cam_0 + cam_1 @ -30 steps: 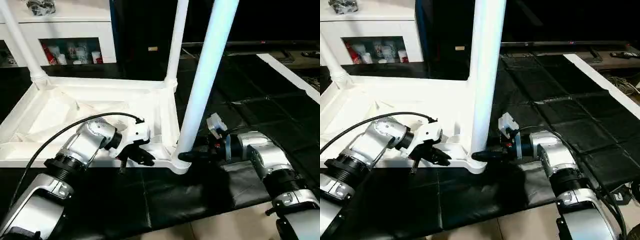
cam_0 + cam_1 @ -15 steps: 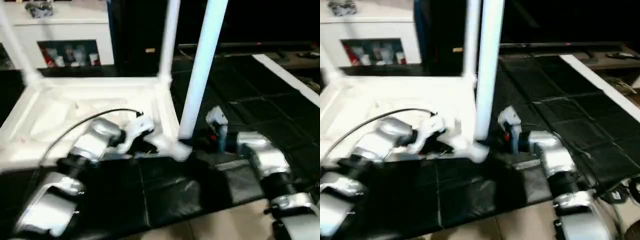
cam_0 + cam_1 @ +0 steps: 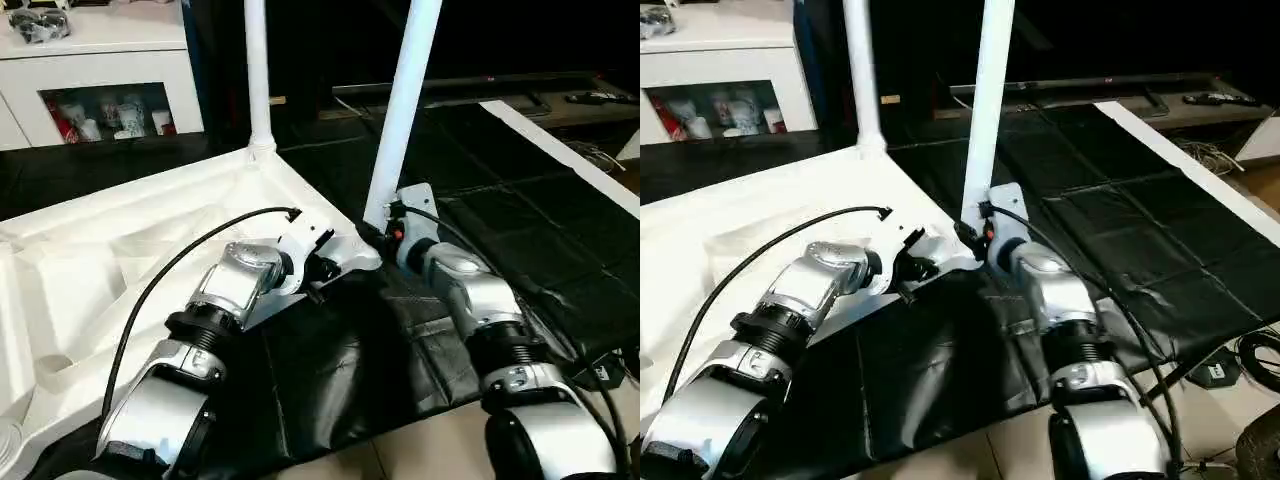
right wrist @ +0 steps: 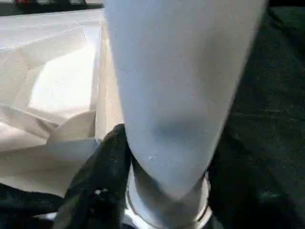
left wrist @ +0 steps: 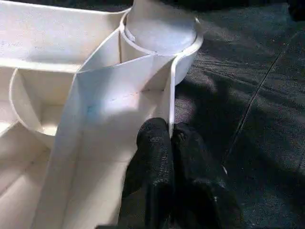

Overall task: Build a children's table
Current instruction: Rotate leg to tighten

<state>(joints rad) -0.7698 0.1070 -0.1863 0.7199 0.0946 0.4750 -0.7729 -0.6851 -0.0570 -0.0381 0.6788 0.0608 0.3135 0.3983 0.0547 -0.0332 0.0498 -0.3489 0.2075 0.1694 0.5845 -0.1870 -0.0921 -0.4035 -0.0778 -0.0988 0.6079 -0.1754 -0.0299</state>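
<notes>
1. In the left eye view, the table top (image 3: 90,260) is seen lying upside down on a black-covered work table (image 3: 520,180), with two table legs standing upright in its corner sockets: a far leg (image 3: 256,70) and a near leg (image 3: 400,110). A white cabinet (image 3: 100,60) stands behind.
2. In the right eye view, the left gripper (image 3: 908,268) is met at the top's edge beside the near socket, and the right gripper (image 3: 970,238) at the near leg's base.
3. In the left wrist view, the left jaws are seen pinched shut on the thin rim (image 5: 170,102) of the top.
4. In the right wrist view, the right jaws are held about the near leg's base, one finger (image 4: 97,183) touching it.
</notes>
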